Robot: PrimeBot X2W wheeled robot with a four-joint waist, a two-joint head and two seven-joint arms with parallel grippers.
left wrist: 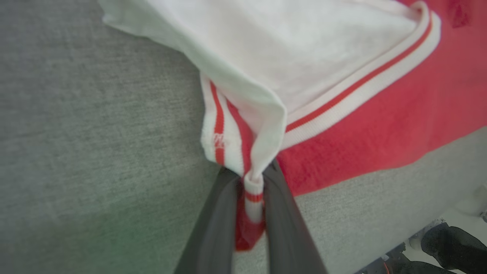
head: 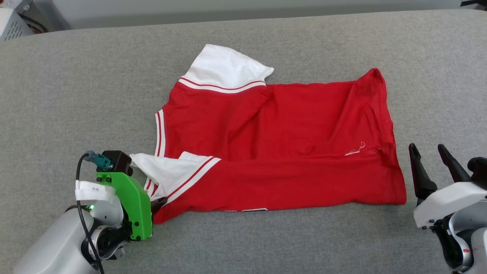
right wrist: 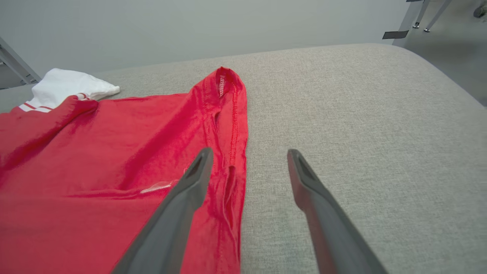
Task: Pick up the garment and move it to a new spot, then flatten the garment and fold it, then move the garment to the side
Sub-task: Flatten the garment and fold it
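The garment (head: 274, 144), a red jersey with white sleeves and red-white striped trim, lies folded lengthwise in the middle of the grey surface. One white sleeve (head: 224, 68) points to the far side. The other sleeve (head: 167, 169) lies folded over the near left corner. My left gripper (head: 159, 201) sits at that corner. In the left wrist view its fingers (left wrist: 253, 179) are shut on a bunch of the garment's (left wrist: 380, 125) striped trim and red fabric. My right gripper (head: 428, 149) stands open just right of the garment's hem, its left finger (right wrist: 190, 190) just off the red edge (right wrist: 95, 152), holding nothing.
The grey padded surface (head: 76, 95) stretches wide on all sides of the garment. Its far edge meets a pale wall, with a white perforated object (head: 15, 23) at the back left. In the right wrist view the surface rounds off toward the floor (right wrist: 456, 45).
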